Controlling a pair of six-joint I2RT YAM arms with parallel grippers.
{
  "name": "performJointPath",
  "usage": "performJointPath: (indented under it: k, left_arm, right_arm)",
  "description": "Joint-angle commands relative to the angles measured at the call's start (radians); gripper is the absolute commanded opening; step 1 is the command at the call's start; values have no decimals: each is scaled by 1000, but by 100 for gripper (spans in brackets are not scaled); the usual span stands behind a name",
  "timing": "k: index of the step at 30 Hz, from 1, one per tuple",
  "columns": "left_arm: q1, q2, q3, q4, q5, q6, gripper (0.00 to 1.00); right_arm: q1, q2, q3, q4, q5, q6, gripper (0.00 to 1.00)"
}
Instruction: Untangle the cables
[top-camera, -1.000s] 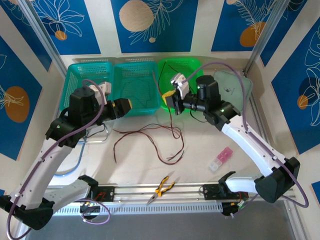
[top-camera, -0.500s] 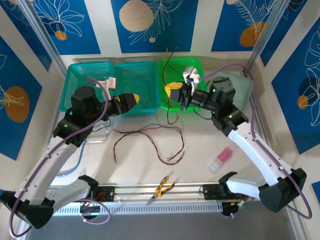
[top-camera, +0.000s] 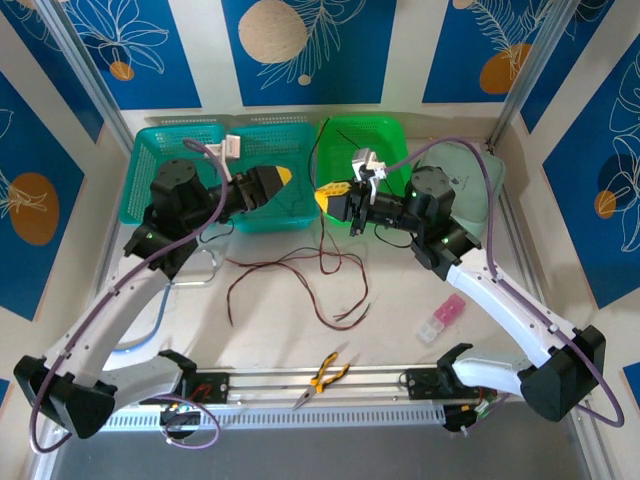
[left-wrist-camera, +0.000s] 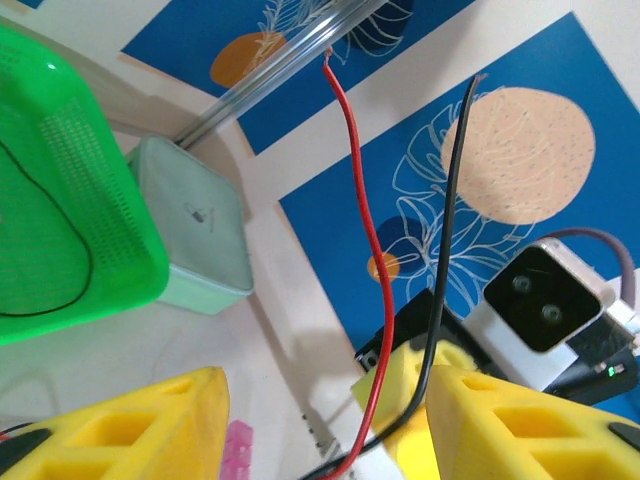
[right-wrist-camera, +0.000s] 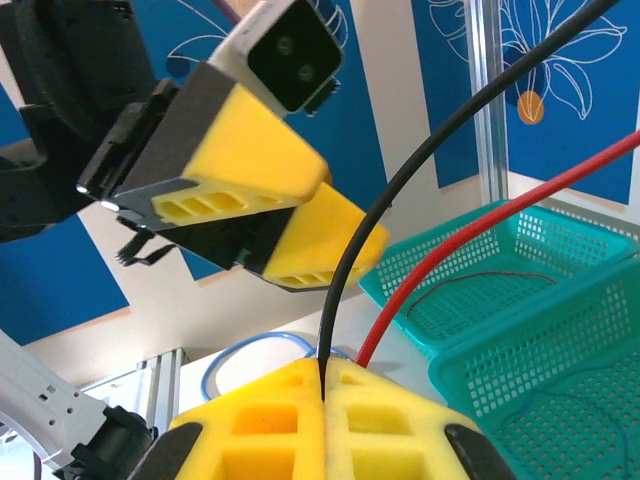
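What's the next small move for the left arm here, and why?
Probably shift the left fingers sideways so that just the red wire sits in their gap, then close. They stand open, with the red wire and the black wire both running up between them, while the right fingers are shut on the black wire. Gripping red alone should let the arms draw the two apart.
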Motion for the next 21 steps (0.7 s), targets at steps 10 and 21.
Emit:
performJointPath:
  k: [10,21]
  left_arm:
    - [-10,69,75,184,93,-112,56]
    - [-31,113,81,220,86,-121,57]
  right_arm:
    - [13,11,6,57,-90,54,0]
    - [36,42,53,57,-118,53,0]
